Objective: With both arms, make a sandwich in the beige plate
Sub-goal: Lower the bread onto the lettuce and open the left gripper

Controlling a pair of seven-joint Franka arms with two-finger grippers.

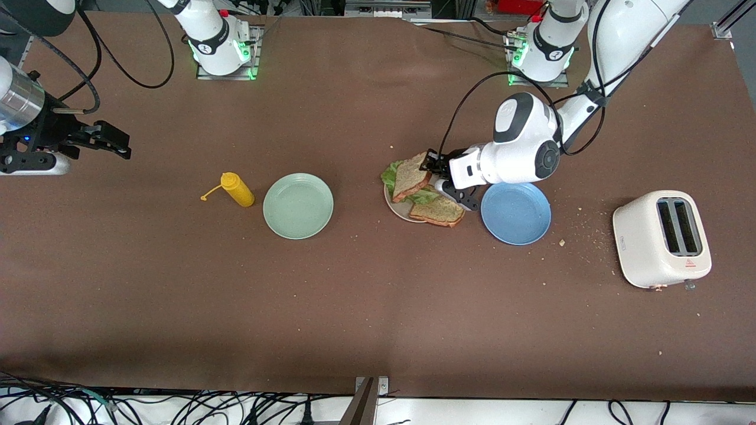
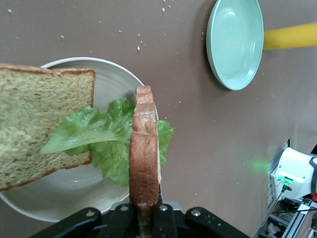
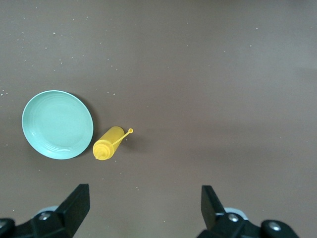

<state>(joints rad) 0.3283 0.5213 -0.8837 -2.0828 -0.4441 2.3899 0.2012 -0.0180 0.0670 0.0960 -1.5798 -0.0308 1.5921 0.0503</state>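
Left gripper [image 1: 434, 167] is clamped on the upper brown wholegrain bread slice [image 2: 144, 148], held on edge over the round beige plate [image 2: 79, 201]. Lay it flat over the green lettuce leaf [image 2: 106, 136] and the lower slice [image 2: 37, 121] on that plate, square up the crusts, then let go. Right gripper [image 3: 143, 201] waits with fingers spread, well apart from the plate.

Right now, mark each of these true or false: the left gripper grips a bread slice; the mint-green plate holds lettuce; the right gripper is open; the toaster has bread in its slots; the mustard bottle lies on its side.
1. The left gripper grips a bread slice on edge over the beige plate. True.
2. The mint-green plate holds lettuce. False: it holds nothing; the lettuce is on the beige plate, beside the other bread slice.
3. The right gripper is open, holding nothing. True.
4. The toaster has bread in its slots. False: both slots look dark and empty.
5. The mustard bottle lies on its side. True.
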